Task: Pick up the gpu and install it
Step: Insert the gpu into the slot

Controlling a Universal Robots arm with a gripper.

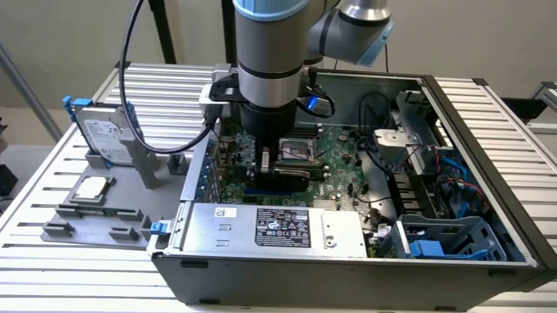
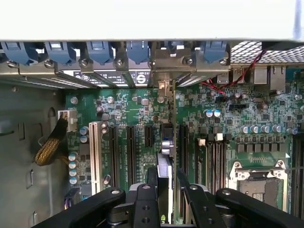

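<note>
Gripping one gpu (image 2: 165,164) edge-on, hand (image 2: 164,192) apparently over motherboard (image 2: 137,114) slots

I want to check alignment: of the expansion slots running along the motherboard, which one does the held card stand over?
The blue slot directly ahead of the gripper, with the gpu edge-on above it. The white slot and black slots lie off to the side.

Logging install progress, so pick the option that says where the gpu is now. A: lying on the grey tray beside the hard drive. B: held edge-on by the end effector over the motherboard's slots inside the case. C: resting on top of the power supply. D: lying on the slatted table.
B: the end effector grips the gpu edge-on above the motherboard slots, inside the case.
</note>
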